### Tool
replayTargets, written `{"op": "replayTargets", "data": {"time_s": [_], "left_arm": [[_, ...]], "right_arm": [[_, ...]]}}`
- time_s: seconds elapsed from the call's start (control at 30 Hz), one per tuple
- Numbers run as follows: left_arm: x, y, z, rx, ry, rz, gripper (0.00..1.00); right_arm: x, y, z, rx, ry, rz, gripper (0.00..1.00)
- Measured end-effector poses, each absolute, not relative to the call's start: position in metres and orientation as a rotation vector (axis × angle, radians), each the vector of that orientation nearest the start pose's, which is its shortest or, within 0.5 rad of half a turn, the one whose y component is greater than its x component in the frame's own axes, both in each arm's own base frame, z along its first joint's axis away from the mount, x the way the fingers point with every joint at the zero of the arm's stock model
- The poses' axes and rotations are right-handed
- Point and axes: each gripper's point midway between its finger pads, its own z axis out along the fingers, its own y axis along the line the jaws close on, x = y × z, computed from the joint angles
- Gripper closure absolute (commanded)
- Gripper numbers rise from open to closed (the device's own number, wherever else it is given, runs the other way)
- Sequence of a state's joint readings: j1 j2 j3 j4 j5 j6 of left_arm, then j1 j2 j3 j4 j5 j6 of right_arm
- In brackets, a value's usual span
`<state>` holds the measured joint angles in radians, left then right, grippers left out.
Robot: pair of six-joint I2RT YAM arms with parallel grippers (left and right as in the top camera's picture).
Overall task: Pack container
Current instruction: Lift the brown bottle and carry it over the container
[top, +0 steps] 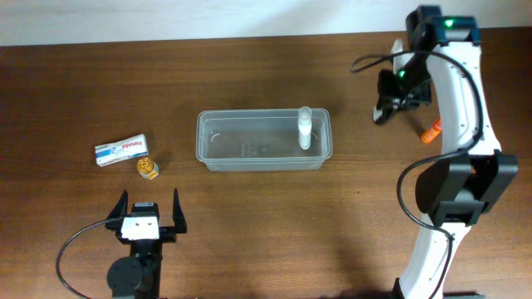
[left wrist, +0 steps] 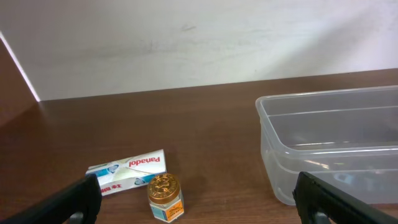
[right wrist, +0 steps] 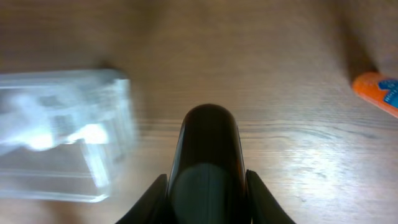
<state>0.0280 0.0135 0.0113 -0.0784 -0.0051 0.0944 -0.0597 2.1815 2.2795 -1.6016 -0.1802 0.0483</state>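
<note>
The clear plastic container (top: 208, 158) lies at the table's middle, with a small white bottle (top: 305, 127) standing upright in its right end. The container also shows in the left wrist view (left wrist: 273, 155) and, blurred, in the right wrist view (right wrist: 93, 180). My right gripper (top: 384, 108) is to the right of the container, above the table. It is shut on a dark bottle (right wrist: 208, 149) that fills the space between its fingers (right wrist: 207, 186). My left gripper (top: 150, 218) is open and empty near the front left; a gold-lidded jar (left wrist: 164, 196) stands on the table ahead of its fingers.
A white Panadol box (top: 121, 149) lies at the left with the gold-lidded jar (top: 148, 167) just in front of it. The box also shows in the left wrist view (left wrist: 127, 171). An orange item (top: 431, 131) lies by the right arm, also in the right wrist view (right wrist: 378, 90).
</note>
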Motion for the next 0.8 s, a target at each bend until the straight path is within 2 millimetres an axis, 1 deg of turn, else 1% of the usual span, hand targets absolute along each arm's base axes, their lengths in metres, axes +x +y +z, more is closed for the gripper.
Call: {"op": "replayTargets", "data": {"time_s": [0.1, 0.2, 0.3, 0.37, 0.47, 0.5, 0.53, 0.6, 0.7, 0.8], "left_arm": [[0.246, 0.008, 0.157, 0.051, 1.652, 0.098, 0.01], [0.246, 0.008, 0.157, 0.051, 1.652, 0.097, 0.01], [0.246, 0.008, 0.157, 0.051, 1.652, 0.097, 0.01], [0.246, 0.008, 0.157, 0.051, 1.652, 0.097, 0.01], [0.246, 0.008, 0.157, 0.051, 1.652, 0.097, 0.01], [0.246, 0.008, 0.157, 0.051, 1.652, 0.097, 0.01], [0.246, 0.008, 0.157, 0.051, 1.652, 0.097, 0.01], [0.246, 0.008, 0.157, 0.051, 1.652, 0.097, 0.01], [0.246, 0.008, 0.157, 0.051, 1.652, 0.097, 0.01], [0.246, 0.008, 0.157, 0.051, 1.652, 0.097, 0.01]], "right_arm": [[0.433, 0.023, 0.201, 0.113, 2.978, 0.396, 0.81], [0.438, 0.044, 0.226, 0.045, 2.901, 0.484, 0.81], [0.44, 0.075, 0.247, -0.052, 2.834, 0.566, 0.81], [0.439, 0.102, 0.257, -0.139, 2.795, 0.615, 0.81], [0.436, 0.141, 0.263, -0.266, 2.757, 0.664, 0.8], [0.434, 0.155, 0.264, -0.313, 2.744, 0.678, 0.76], [0.433, 0.166, 0.265, -0.346, 2.732, 0.684, 0.75], [0.429, 0.191, 0.268, -0.428, 2.7, 0.695, 0.73], [0.421, 0.218, 0.268, -0.509, 2.684, 0.674, 0.73], [0.414, 0.232, 0.265, -0.55, 2.689, 0.619, 0.73]]}}
